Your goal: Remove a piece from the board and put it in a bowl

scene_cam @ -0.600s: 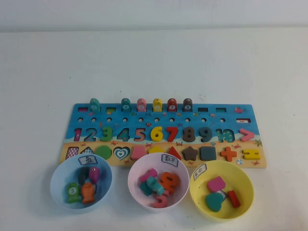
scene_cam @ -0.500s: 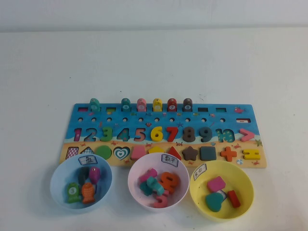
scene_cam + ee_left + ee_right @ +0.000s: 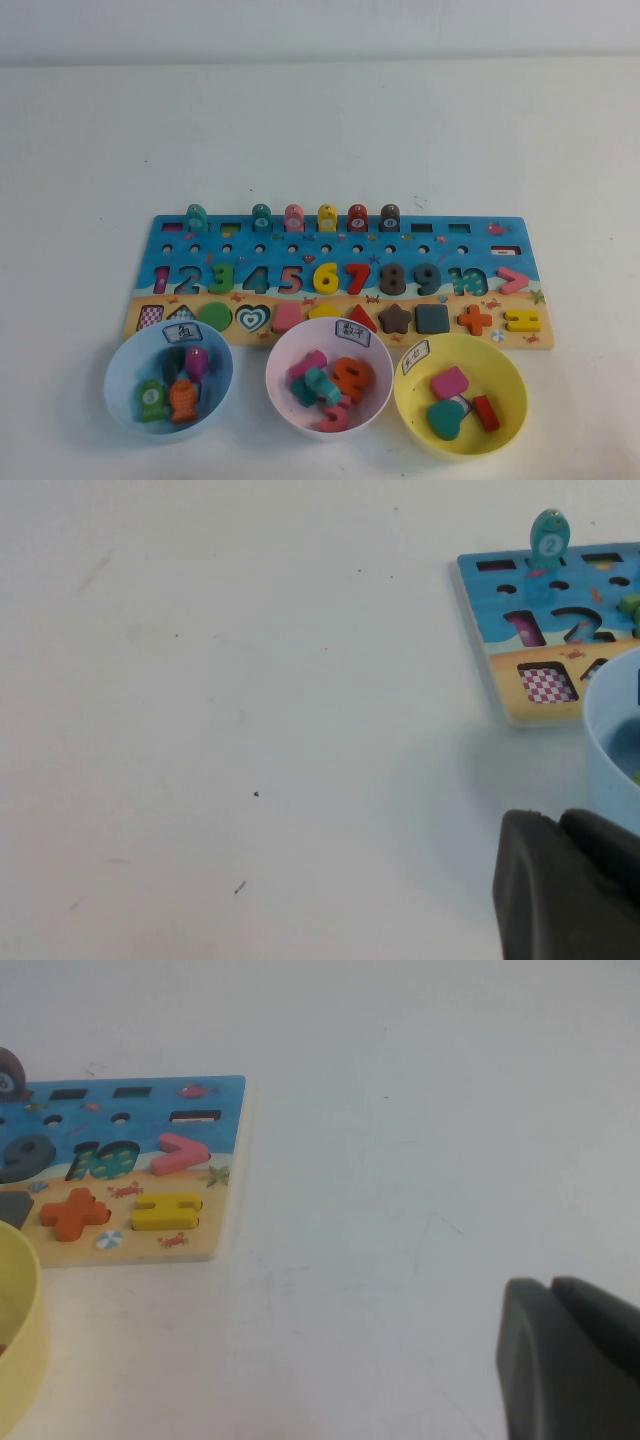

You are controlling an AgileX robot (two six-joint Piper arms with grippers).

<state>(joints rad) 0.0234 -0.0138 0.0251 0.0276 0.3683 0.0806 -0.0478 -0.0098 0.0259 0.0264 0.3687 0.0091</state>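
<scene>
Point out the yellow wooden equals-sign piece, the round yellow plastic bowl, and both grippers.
yellow wooden equals-sign piece (image 3: 522, 320), high view, its middle.
round yellow plastic bowl (image 3: 508, 372), high view, far right rim.
left gripper (image 3: 565, 820), left wrist view, fingertips.
right gripper (image 3: 550, 1286), right wrist view, fingertips.

A: Bowls on the white counter (image 3: 320, 130)?
B: Three: round light blue plastic bowl (image 3: 120, 405), round pink plastic bowl (image 3: 282, 405), round yellow plastic bowl (image 3: 505, 425).
A: Boards?
B: One long wooden puzzle board (image 3: 440, 250); six fish pegs standing along its far row; one yellow wooden equals-sign piece (image 3: 522, 320).
A: Hands?
B: Two: left hand (image 3: 565, 885), right hand (image 3: 570, 1360), each at its wrist view's edge.
</scene>
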